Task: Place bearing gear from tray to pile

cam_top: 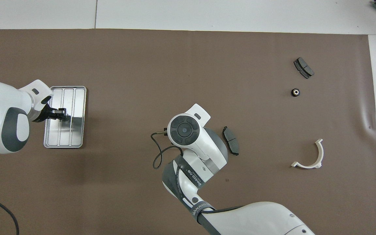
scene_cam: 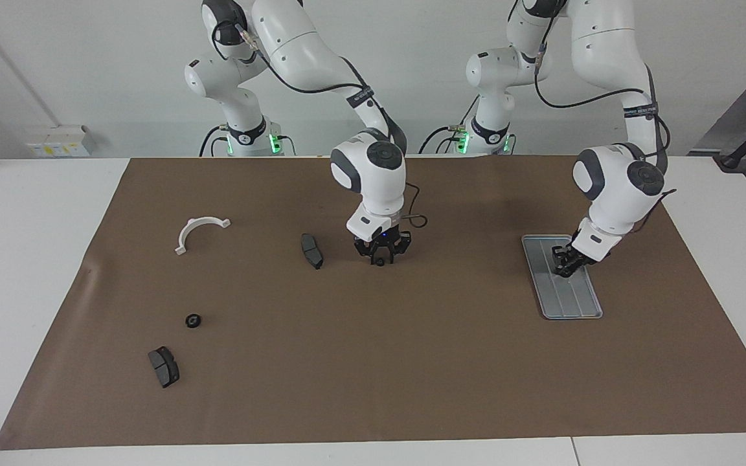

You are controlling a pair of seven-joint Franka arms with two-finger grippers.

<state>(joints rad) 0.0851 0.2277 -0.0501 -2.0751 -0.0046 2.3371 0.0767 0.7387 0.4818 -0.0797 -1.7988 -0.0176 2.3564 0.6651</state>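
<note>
On the silver-grey tray [scene_cam: 562,291] toward my left arm's end of the brown mat [scene_cam: 412,362], my left gripper [scene_cam: 566,266] is down low with its fingers drawn in close around a small dark part that I take for the bearing gear [scene_cam: 568,270]; from above, the fingertips [cam_top: 59,112] sit over the tray's middle ridges, and the gear itself is hidden between them, so I cannot tell how firm the pinch is. Near the middle of the mat, my right gripper [scene_cam: 380,257] is lowered to the surface, and its fingers are pulled in around a second small black round part [scene_cam: 380,262] that rests on the mat. My own wrist covers that spot in the overhead view. Just beside this gripper, toward my right arm's end, lies a dark brake pad [scene_cam: 311,250]. Well apart from it, at the right arm's end, a white curved bracket [scene_cam: 198,231] lies nearer to me, and a small black ring-shaped gear [scene_cam: 193,320] sits farther out, with another brake pad [scene_cam: 164,366] farther still, near it.
</note>
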